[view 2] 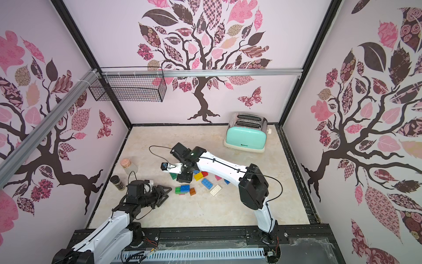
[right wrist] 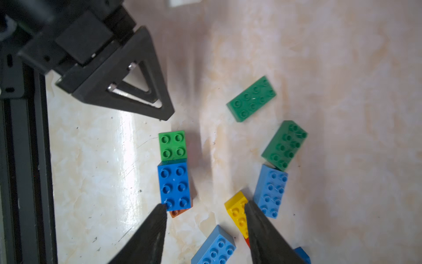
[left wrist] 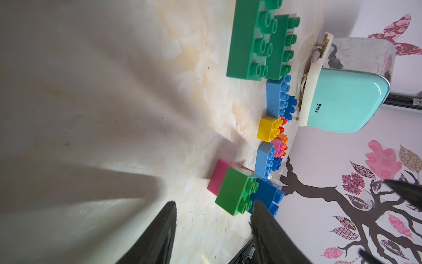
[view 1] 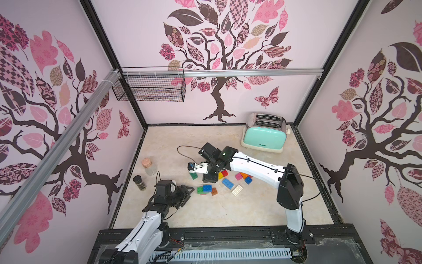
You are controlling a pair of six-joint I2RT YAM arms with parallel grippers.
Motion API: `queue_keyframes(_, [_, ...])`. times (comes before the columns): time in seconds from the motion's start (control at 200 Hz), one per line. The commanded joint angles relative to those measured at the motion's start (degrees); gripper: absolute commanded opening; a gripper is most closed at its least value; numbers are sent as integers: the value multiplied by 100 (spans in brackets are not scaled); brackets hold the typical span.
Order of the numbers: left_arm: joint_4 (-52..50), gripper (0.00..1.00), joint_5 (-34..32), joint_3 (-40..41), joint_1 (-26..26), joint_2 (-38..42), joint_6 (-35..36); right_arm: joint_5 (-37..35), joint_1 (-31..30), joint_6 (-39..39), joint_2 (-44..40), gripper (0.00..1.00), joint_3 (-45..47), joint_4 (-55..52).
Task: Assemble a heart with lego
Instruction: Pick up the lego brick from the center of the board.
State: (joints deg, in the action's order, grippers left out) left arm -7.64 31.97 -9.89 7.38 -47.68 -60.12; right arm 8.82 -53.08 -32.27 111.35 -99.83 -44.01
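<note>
Left tool (left wrist: 214,203) and right tool (right wrist: 205,204) stood half-open, empty; lowered, the right could shove the adjacent yellow studded plastic brick (right wrist: 235,206) askew.

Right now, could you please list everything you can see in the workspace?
lego bricks: a dozen or more, green, blue, red, yellow, pink, orange, brown and white, scattered mid-table, some hidden by the right arm.
toaster: one, mint green and chrome, far right corner of the table.
glass jar: one, clear with a cork stopper, left side of the table.
spice jar: one, dark lid, beside the glass jar.
wire basket: one, black, hung on the back rail.
table: one, beige marble pattern.
left gripper: black, open, empty, beside the green and blue bricks.
right gripper: black, open, empty, pointing down among the bricks.
</note>
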Motion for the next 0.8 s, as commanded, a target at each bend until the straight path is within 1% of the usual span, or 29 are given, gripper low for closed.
queue_keyframes(0.0, [-432, 56, -111, -356, -17, -38, 446, -67, 408, 715, -453, 58, 643, 986])
queue_keyframes(0.05, [-540, 56, -129, -483, -13, -100, 569, -70, 602, 924, -636, 58, 1006, 1294])
queue_keyframes(0.125, [-678, 56, -155, -654, -8, -220, 721, 195, 957, 1331, -812, 58, 1393, 1518])
queue_keyframes(0.195, [-719, 56, -164, -763, -8, -347, 807, 530, 1243, 1662, -853, 58, 1601, 1499])
queue_keyframes(0.26, [-708, 56, -180, -821, -4, -477, 851, 579, 1414, 1931, -782, 58, 1622, 1315])
queue_keyframes(0.33, [-673, 56, -188, -857, 1, -581, 857, 405, 1440, 2136, -683, 56, 1590, 1171])
queue_keyframes(0.41, [-658, 56, -186, -905, 9, -637, 883, 501, 1441, 2399, -669, 53, 1721, 1168])
queue_keyframes(0.51, [-724, 56, -215, -933, 6, -659, 939, 638, 1441, 2769, -844, 51, 2222, 1474])
queue_keyframes(0.595, [-710, 56, -206, -931, 3, -699, 949, 461, 1441, 3005, -991, 52, 2654, 1666])
queue_keyframes(0.755, [-673, 56, -225, -879, 3, -675, 925, 365, 1400, 3262, -1017, 52, 3032, 1809])
queue_keyframes(0.795, [-680, 56, -225, -868, 6, -664, 915, 355, 1365, 3326, -1048, 54, 3095, 1933])
